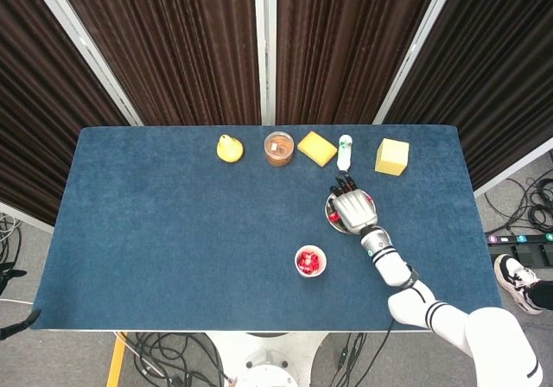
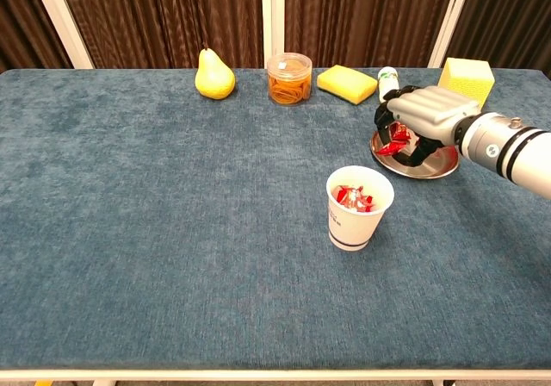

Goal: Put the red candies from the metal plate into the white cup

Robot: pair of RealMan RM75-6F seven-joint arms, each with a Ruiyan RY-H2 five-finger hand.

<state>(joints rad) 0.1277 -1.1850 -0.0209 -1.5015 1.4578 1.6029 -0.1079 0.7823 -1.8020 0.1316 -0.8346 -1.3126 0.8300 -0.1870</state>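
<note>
The metal plate (image 2: 441, 170) (image 1: 329, 208) lies right of centre on the blue table. My right hand (image 2: 428, 115) (image 1: 350, 207) is down over it, fingers curled in around a red candy (image 2: 397, 134); another red candy (image 2: 389, 149) lies by the thumb on the plate's left side. The hand hides most of the plate. The white cup (image 2: 355, 221) (image 1: 311, 263) stands in front and to the left of the plate, apart from the hand, with several red candies (image 2: 353, 198) inside. My left hand shows only its fingertips, at the far left edge of the head view.
Along the back edge stand a yellow pear (image 2: 214, 74), a clear jar (image 2: 289, 77) of orange bits, a yellow sponge (image 2: 347, 84), a small white bottle (image 2: 388, 77) just behind the hand, and a yellow block (image 2: 467, 74).
</note>
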